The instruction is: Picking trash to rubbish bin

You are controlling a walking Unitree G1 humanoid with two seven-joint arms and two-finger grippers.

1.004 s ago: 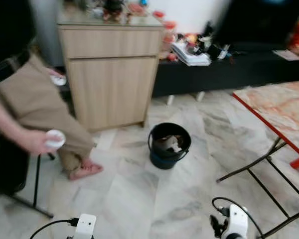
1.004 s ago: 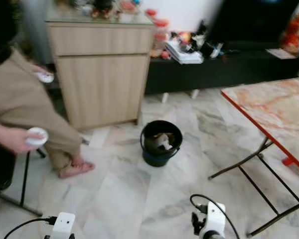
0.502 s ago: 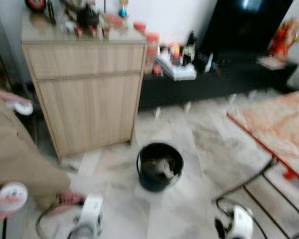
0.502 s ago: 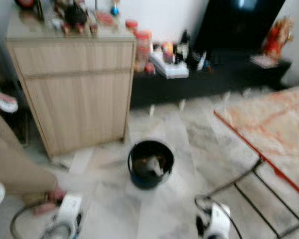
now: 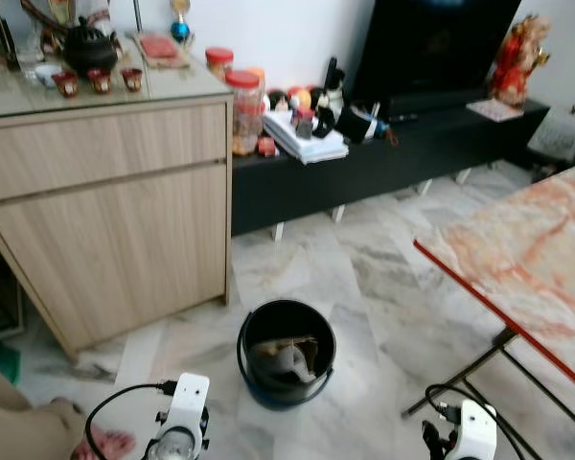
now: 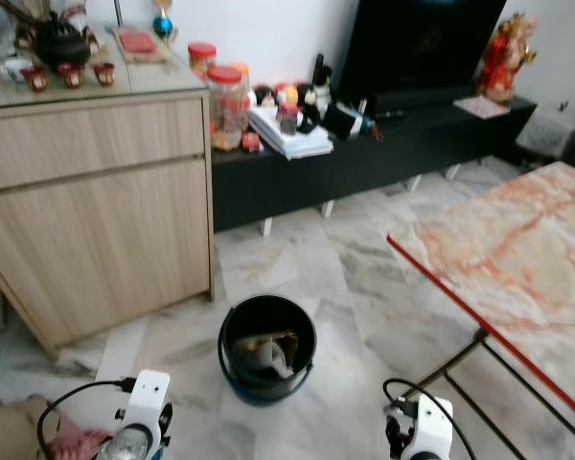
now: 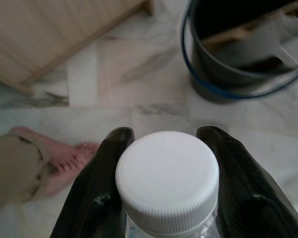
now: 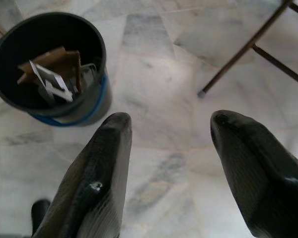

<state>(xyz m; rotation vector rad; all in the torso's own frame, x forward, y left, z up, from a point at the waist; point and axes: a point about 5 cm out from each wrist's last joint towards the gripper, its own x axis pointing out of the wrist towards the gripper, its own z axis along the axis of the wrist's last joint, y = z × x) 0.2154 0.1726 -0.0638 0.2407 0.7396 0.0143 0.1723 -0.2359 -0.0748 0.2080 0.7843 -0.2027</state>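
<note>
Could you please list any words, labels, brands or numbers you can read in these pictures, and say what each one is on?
No text can be read.
Bottle cap held by the left gripper: plain white.
Jars and books on the low black bench: too small to read.
Paper in the bin: print unreadable.

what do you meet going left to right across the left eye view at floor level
Person's bare foot → left gripper shut on a white-capped clear plastic bottle → black plastic rubbish bin with a blue handle → right gripper, open → marble-top table with red edge.

Black bin (image 5: 286,352) on marble floor (image 5: 364,268)
</note>
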